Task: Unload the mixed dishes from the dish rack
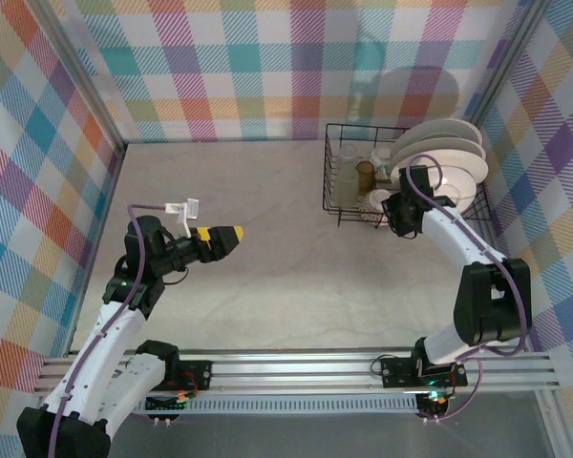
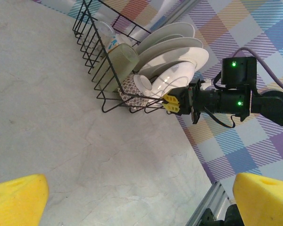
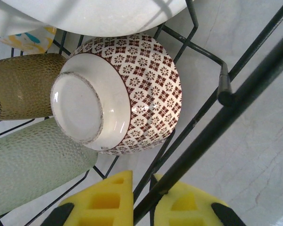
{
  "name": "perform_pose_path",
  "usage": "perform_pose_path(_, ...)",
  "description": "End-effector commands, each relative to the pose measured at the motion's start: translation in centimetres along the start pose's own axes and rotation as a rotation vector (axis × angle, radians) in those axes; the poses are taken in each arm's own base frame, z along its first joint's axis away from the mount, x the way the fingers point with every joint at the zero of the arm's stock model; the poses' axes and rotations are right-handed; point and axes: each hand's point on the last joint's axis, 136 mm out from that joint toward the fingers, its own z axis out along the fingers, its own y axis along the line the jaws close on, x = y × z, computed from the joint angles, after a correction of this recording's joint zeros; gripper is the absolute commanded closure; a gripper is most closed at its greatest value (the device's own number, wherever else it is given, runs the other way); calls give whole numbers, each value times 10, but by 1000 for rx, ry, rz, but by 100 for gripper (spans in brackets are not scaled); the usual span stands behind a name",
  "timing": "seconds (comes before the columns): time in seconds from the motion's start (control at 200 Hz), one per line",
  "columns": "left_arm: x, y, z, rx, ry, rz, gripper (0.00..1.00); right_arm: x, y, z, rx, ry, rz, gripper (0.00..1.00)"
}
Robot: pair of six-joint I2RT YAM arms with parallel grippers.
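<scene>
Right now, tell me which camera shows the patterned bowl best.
Right wrist: the patterned bowl lies close up on its side, foot and brown lattice sharp. Left wrist shows it small inside the dish rack; top external shows a pale blur.

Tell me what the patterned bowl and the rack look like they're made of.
The bowl looks like glazed ceramic: glossy white underside, printed brown pattern. The rack seems to be metal wire with a black coating: thin bent rods.
</scene>
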Motion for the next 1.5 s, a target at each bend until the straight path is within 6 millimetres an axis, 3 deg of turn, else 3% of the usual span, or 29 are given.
perform_pose_path(0.0,-5,-11,-4,10,-15,46,0,39,8,-14,-72,147,-272,100)
perform_pose_path(0.19,-7,-6,-5,-25,-23,48,0,61,12,-23,-138,206,-434,100)
perform_pose_path(0.695,-8,5,-6,-88,-34,50,0,127,-5,-45,-273,374,-935,100)
perform_pose_path(0.82,-8,7,-6,-102,-35,46,0,129,-9,-42,-273,388,-987,100)
perform_pose_path(1.015,-6,13,-6,-123,-27,34,0,125,-1,-38,-253,390,-1063,100)
perform_pose_path(1.315,-3,16,-5,-142,-17,26,0,96,8,-19,-172,342,-992,100)
perform_pose_path(1.495,-1,18,-3,-147,-9,22,0,76,11,-17,-149,307,-970,100)
